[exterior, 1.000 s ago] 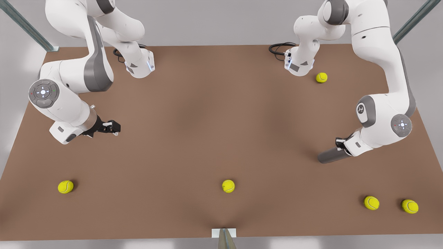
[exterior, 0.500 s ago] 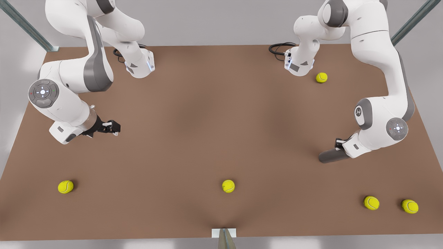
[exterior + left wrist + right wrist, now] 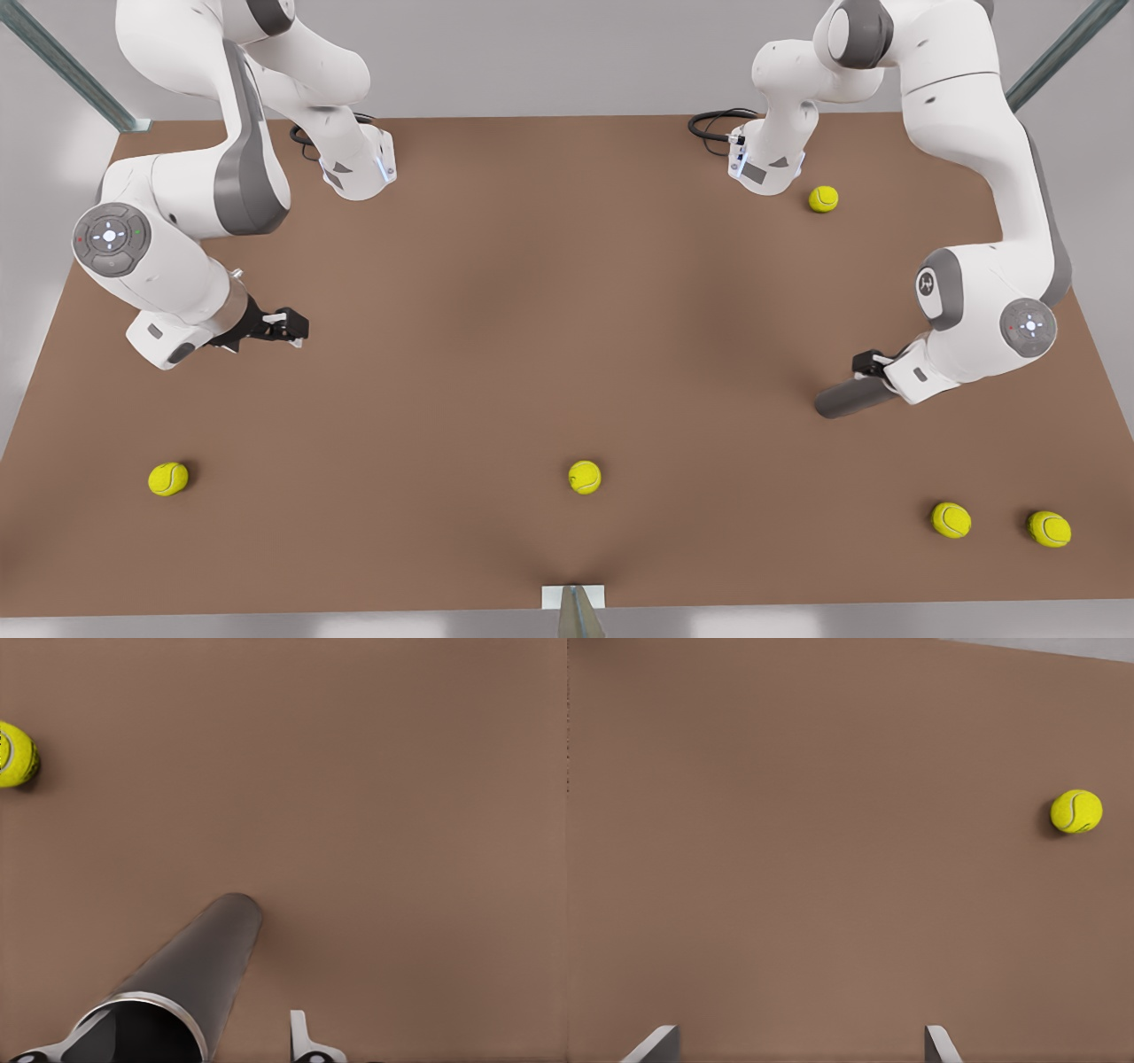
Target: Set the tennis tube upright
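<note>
While the tennis tube lies tilted on the brown table, left gripper fingers straddling its rim, grip unclear, right gripper waiting, fingers apart.

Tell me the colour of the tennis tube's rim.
Light silver-grey, on the dark grey tennis tube; left wrist view shows it best.

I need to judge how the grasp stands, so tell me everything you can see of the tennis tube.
The tennis tube is a matte dark-grey hollow cylinder with a lighter rim at its open end. It is not upright: it lies low at a slant well in from the table's edges, on the front view's right. The left gripper is at its rim end, fingers on either side; whether they press on it is unclear.
</note>
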Robot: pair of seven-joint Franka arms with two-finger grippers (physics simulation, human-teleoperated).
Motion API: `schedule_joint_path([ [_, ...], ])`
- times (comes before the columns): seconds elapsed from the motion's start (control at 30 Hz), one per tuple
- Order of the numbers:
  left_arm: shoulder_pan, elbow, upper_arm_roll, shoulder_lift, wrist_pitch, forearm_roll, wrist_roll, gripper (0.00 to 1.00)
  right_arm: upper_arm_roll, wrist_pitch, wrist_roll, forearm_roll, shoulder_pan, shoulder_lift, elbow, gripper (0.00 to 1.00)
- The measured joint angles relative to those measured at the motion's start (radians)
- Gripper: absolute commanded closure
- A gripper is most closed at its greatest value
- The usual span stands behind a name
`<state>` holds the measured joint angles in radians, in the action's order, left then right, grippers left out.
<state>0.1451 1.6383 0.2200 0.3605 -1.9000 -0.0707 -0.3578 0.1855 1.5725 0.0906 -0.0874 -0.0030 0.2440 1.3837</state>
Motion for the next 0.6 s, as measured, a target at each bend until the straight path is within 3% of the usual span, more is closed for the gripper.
schedule_joint_path([
  [0.4,-0.011,-0.038,-0.004,-0.003,0.027,0.0,0.003,0.0,-0.001,-0.002,0.001,-0.001,0.0,0.0,0.0,0.0],
  [0.6,-0.023,-0.142,-0.01,0.0,0.133,-0.005,0.117,0.0,0.0,-0.002,0.001,-0.002,0.0,0.0,0.0,0.0],
])
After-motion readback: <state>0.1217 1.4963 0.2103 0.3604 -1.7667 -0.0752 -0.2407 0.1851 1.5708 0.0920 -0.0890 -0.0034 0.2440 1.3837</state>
